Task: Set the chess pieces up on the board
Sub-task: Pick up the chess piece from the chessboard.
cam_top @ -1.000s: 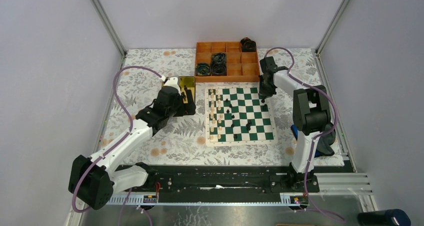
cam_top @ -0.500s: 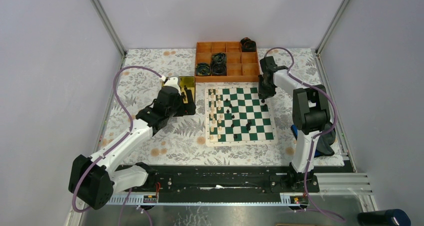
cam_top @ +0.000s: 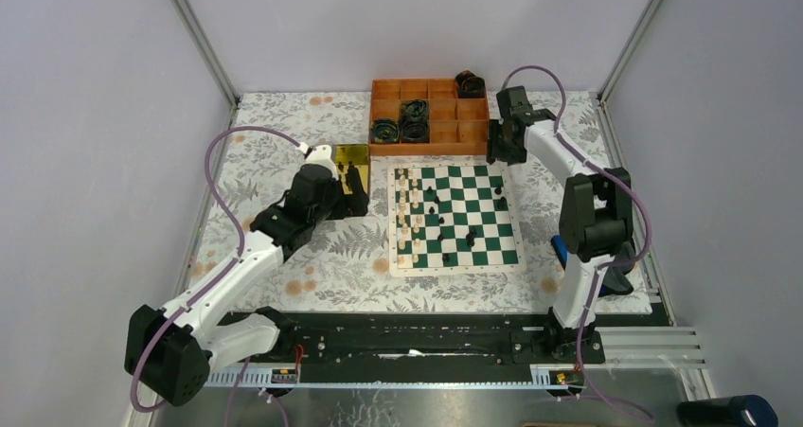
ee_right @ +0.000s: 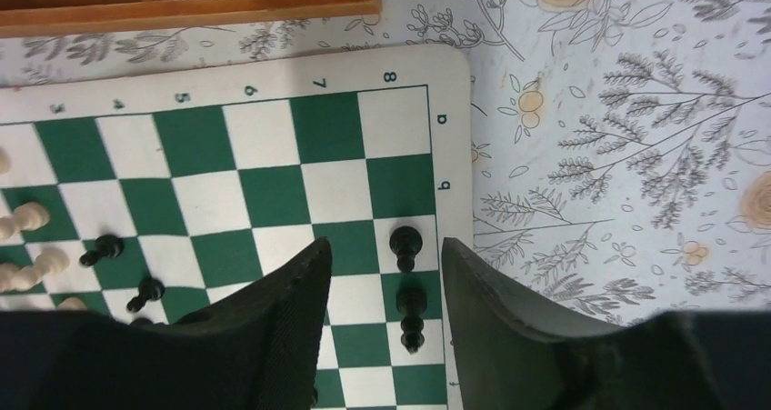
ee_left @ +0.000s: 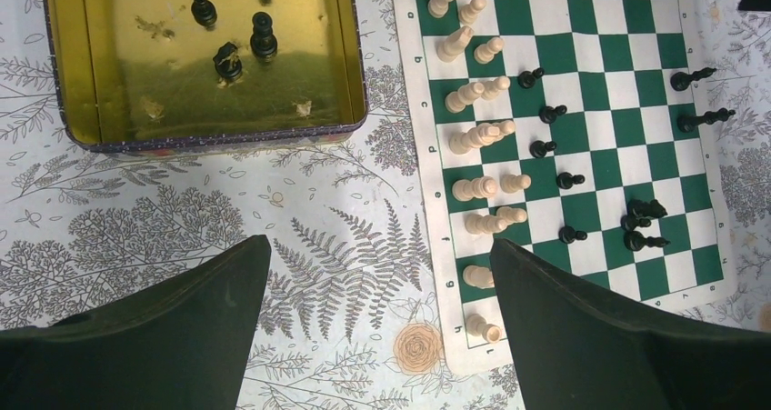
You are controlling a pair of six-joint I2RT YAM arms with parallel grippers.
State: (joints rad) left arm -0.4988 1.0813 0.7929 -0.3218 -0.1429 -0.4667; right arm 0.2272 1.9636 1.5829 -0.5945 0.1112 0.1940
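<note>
The right pincer (ee_right: 384, 251) is held parted and empty above the board (ee_right: 273, 192), with a black piece (ee_right: 405, 246) standing on an edge square directly below the gap between its fingers (another one (ee_right: 412, 319) is seen just behind, nearer the wrist). The left pincer (ee_left: 379, 245) is spread wide with nothing gripped. A yellow tin (ee_left: 136, 83) lies ahead to its left and the cream pieces (ee_left: 477, 137) are lined up ahead to its right.

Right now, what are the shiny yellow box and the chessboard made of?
The yellow box looks like glossy gold metal: its floor mirrors the black pieces in it. The board seems a thin, matte mat, vinyl or cloth, flat with a rounded corner.
</note>
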